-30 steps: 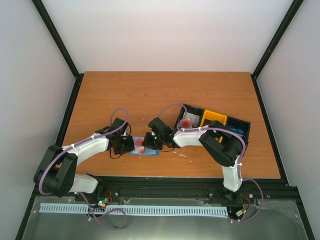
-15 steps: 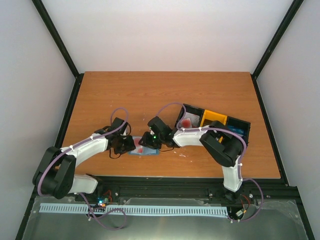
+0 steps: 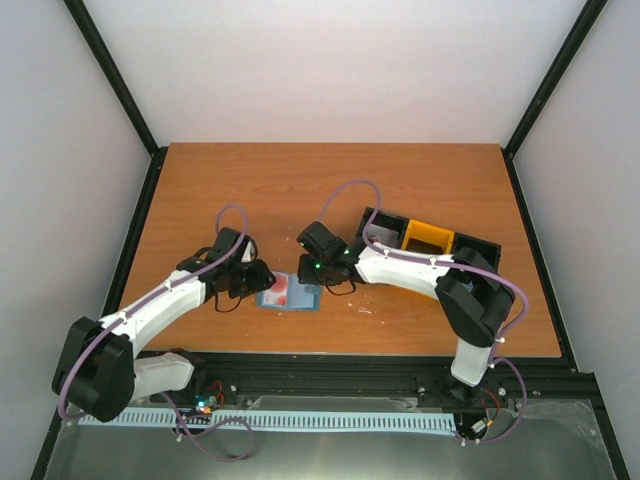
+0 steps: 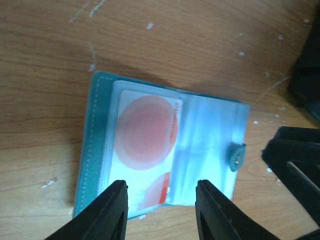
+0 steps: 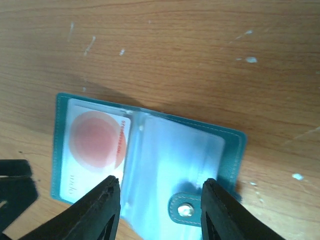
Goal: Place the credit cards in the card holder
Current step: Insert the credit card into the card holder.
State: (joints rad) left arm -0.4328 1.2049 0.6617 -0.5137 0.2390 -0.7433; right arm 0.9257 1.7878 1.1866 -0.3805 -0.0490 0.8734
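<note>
The teal card holder (image 3: 305, 298) lies open like a book on the table between my two grippers. A white credit card with a red disc (image 4: 147, 131) sits in its left clear pocket, and a second red shape shows lower on the same card. The right pocket (image 5: 172, 155) looks empty, with the snap tab (image 5: 185, 210) at its edge. My left gripper (image 4: 161, 192) hovers open above the holder's near edge with nothing between its fingers. My right gripper (image 5: 160, 186) is likewise open over the holder's tab side, holding nothing.
A black-and-yellow three-compartment tray (image 3: 432, 238) stands to the right of the holder, partly behind the right arm. White specks dot the wooden table (image 3: 300, 190). In the left wrist view the right gripper (image 4: 295, 160) is at the right edge.
Both grippers have opened and drawn back from the card holder. The holder now lies uncovered between them, and the right arm's elbow has swung out to the right.
</note>
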